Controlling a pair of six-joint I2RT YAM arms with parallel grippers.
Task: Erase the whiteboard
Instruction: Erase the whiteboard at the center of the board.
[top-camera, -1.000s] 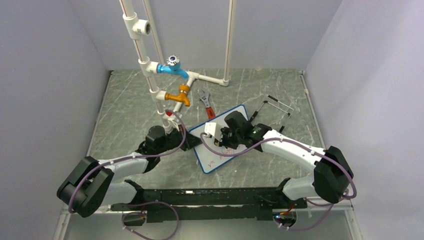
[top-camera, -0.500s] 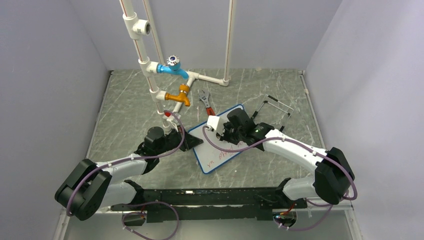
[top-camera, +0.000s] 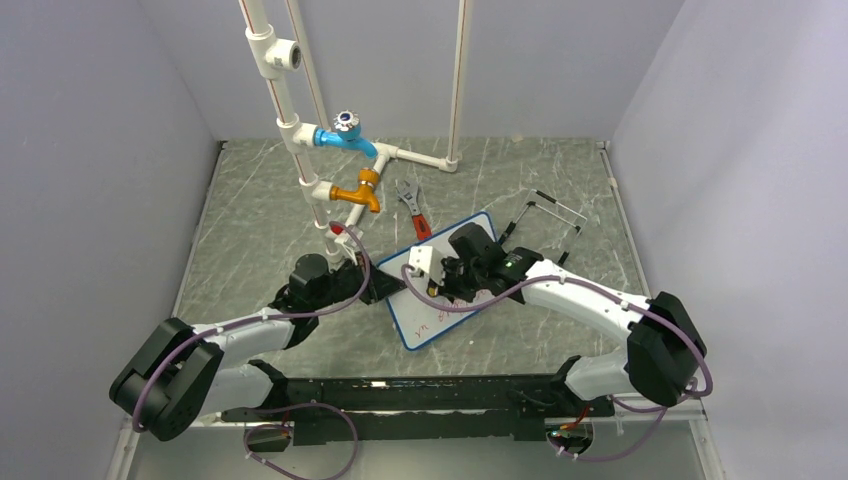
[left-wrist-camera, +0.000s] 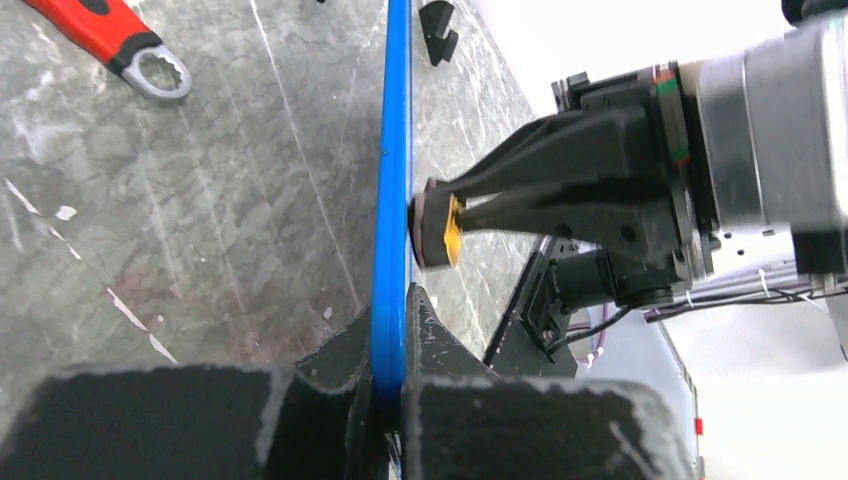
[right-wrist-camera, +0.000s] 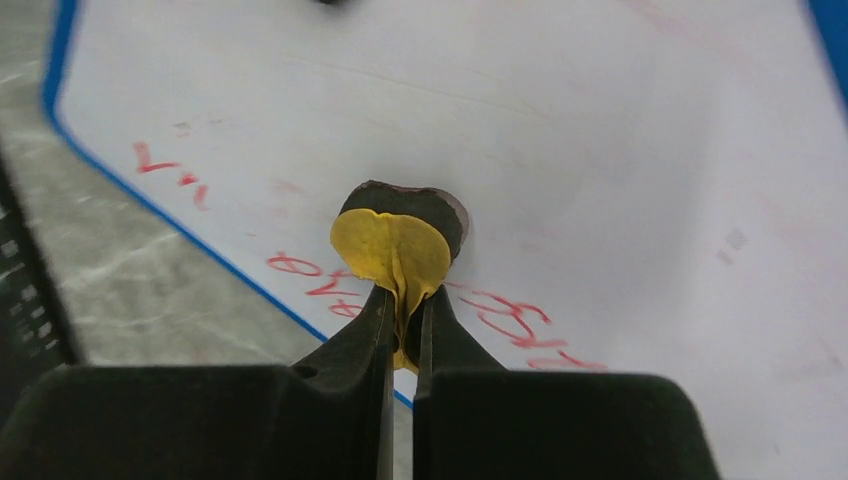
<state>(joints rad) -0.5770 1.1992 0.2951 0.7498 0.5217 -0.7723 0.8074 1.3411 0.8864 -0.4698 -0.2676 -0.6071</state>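
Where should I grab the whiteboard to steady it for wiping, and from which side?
Pinch the whiteboard by its thin blue frame on the left edge, coming from the left. The frame is slim enough for nearly closed jaws, as the left gripper shows, and the written face is left free for the right gripper and its yellow eraser.

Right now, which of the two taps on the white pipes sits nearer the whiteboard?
The orange tap, the lower one; the blue tap is mounted above it, farther from the whiteboard.
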